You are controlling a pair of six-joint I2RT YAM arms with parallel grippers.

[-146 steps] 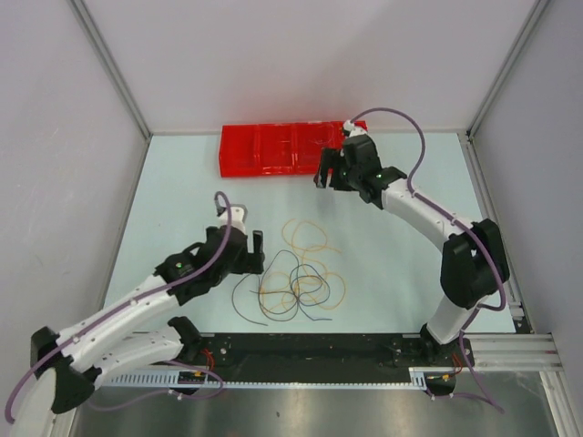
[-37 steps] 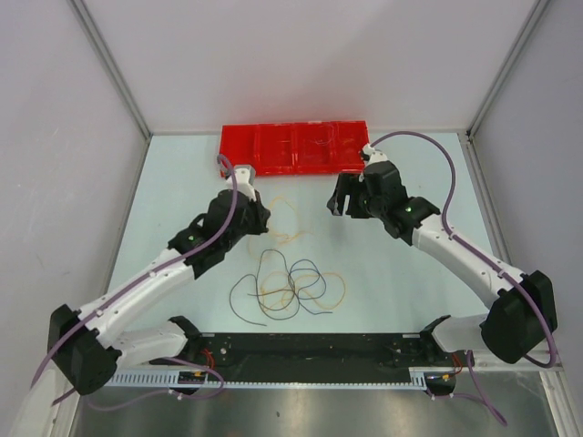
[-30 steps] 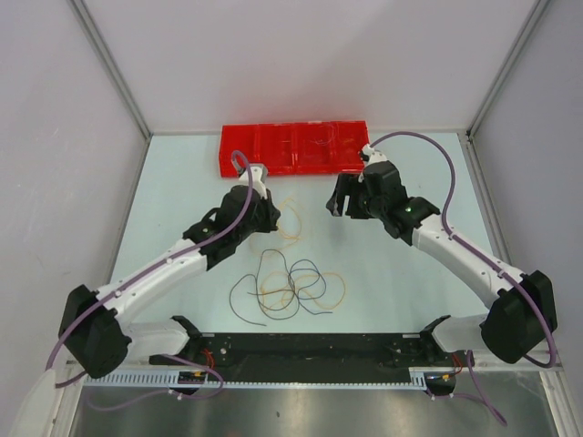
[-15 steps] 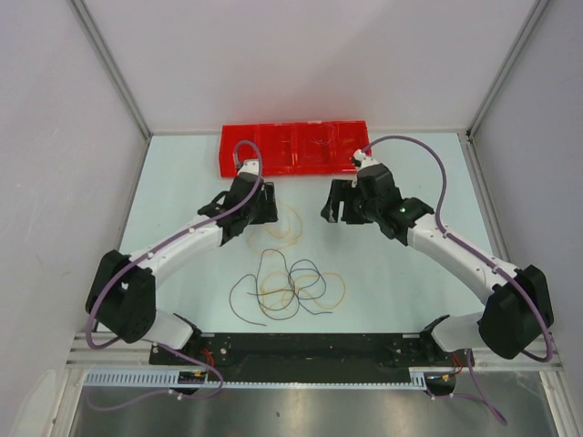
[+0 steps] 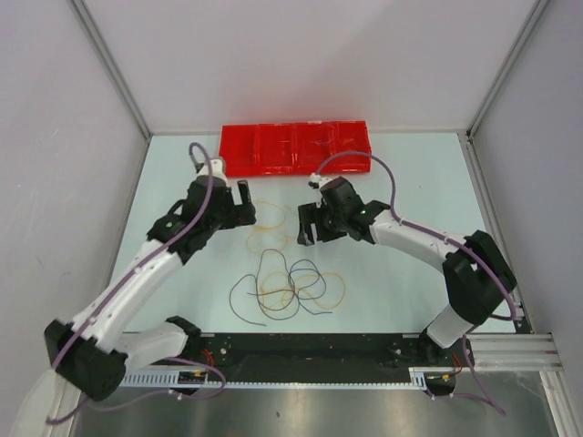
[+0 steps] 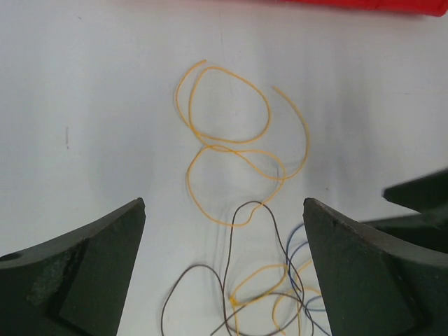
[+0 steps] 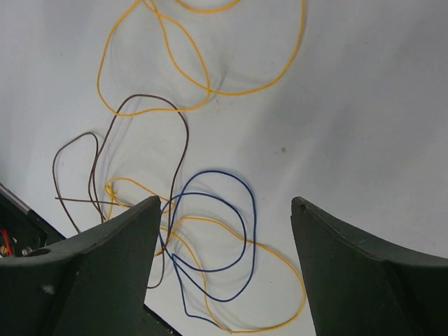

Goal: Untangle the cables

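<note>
Both arms spread wide and empty over the pale surface. The left pincer hovers beside a loose yellow cable, the right pincer just right of it — the tangled cables lie nearer.

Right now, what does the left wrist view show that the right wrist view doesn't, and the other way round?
Only the left wrist view: the red tray, as a strip along the top edge. Only the right wrist view: the blue cable with its loops in full, and a sliver of black rail at lower left. Both views: the yellow-orange cable and the brown cable on the white table.
</note>
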